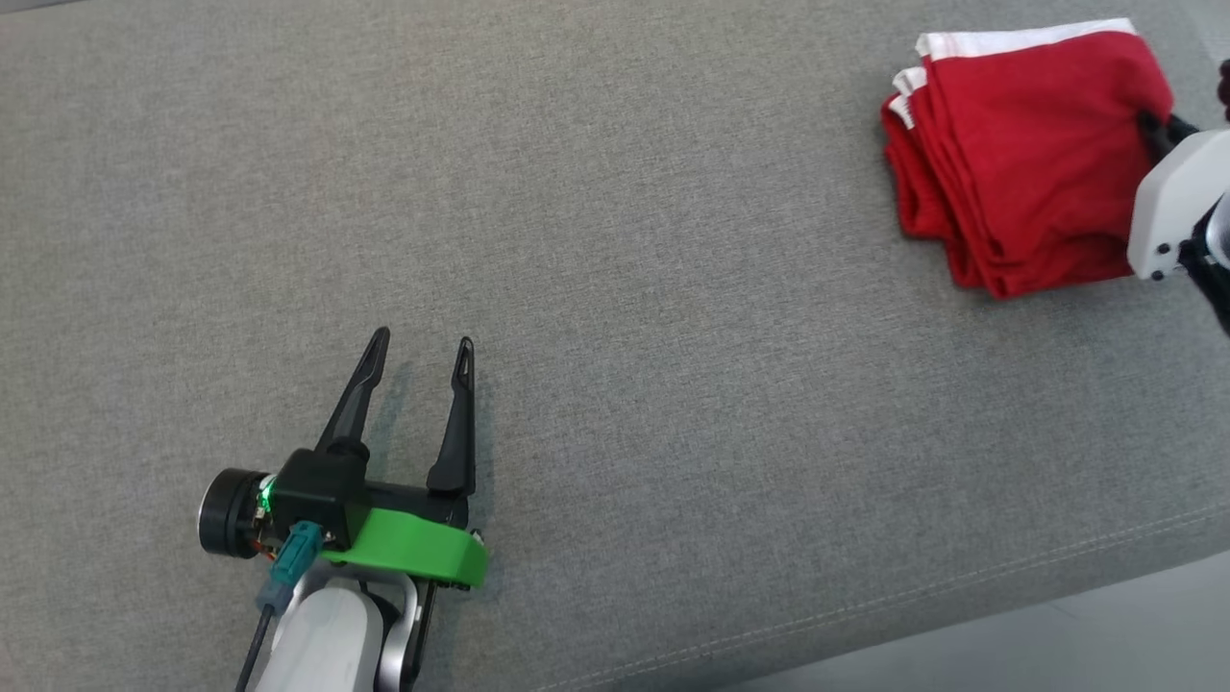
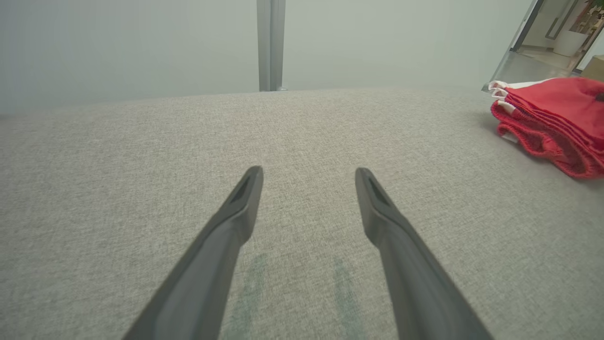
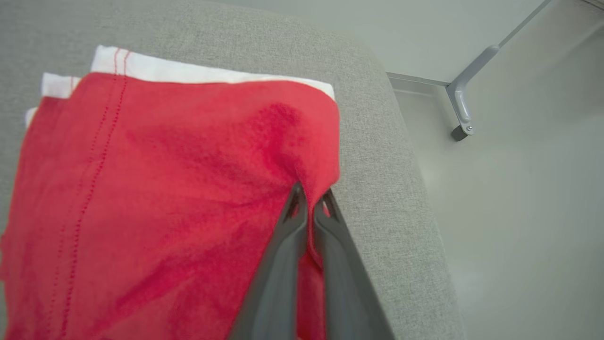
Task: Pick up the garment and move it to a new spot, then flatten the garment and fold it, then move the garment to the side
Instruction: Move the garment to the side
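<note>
The garment [image 1: 1019, 154] is red with white trim, folded into a thick stack at the far right of the grey cushion. My right gripper [image 3: 310, 196] is shut on the garment [image 3: 155, 189], pinching a ridge of red cloth at its right edge; in the head view its white housing and dark fingers [image 1: 1153, 130] reach in from the right border. From the left wrist view the garment [image 2: 552, 118] lies far off to the right. My left gripper [image 1: 421, 344] hovers low over bare fabric at the lower left, open with nothing between its fingers [image 2: 245, 198].
The grey upholstered surface [image 1: 673, 288] spans nearly the whole head view, its stitched front edge [image 1: 865, 605] running along the lower right. Just right of the garment the cushion's edge [image 3: 401, 189] drops to a pale floor with a metal leg [image 3: 465, 104].
</note>
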Controlling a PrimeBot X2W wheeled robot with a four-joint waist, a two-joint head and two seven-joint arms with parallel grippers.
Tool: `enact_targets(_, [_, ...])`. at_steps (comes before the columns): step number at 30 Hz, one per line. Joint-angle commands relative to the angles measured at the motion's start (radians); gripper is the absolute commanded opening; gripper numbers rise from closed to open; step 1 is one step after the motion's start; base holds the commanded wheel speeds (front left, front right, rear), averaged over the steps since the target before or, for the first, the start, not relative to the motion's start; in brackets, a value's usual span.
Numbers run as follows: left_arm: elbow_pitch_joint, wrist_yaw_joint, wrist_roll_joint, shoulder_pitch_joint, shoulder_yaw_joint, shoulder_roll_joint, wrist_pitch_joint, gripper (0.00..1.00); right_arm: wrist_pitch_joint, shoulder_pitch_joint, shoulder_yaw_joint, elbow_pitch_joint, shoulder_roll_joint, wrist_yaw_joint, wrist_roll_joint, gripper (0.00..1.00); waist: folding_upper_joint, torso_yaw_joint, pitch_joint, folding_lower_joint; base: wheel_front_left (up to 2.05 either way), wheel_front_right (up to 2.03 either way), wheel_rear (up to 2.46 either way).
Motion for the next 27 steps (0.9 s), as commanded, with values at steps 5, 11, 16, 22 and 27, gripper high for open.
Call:
enact_targets(5, [-0.034, 0.0, 0.009, -0.023, -0.011, 0.009, 0.0, 1.0, -0.042, -0.064, 0.009, 0.075, -0.055, -0.002, -0.048, 0.0, -0.0001, 0.038, 0.058, 0.0, 0.0, 0.0, 0.0])
enact_targets(11, [-0.059, 0.009, 0.012, -0.027, -0.015, 0.018, 0.005, 1.0, -0.141, -0.128, -0.01, 0.195, -0.039, -0.002, -0.123, 0.0, -0.0001, 0.052, 0.09, 0.0, 0.0, 0.0, 0.0])
enact_targets(16, [-0.061, 0.018, 0.007, -0.028, -0.013, 0.022, 0.006, 1.0, -0.173, -0.131, -0.048, 0.222, -0.021, -0.002, -0.169, 1.0, -0.0001, 0.053, 0.097, 0.0, 0.0, 0.0, 0.0])
enact_targets(22, [-0.05, 0.028, -0.001, -0.026, -0.009, 0.024, 0.005, 1.0, -0.195, -0.107, -0.088, 0.227, -0.014, -0.002, -0.234, 1.0, -0.0001, 0.04, 0.083, 0.0, 0.0, 0.0, 0.0])
enact_targets(27, [-0.029, 0.026, -0.013, -0.025, -0.01, 0.017, 0.002, 1.0, -0.21, -0.087, -0.123, 0.227, 0.015, -0.002, -0.263, 1.0, -0.0001, 0.029, 0.046, 0.0, 0.0, 0.0, 0.0])
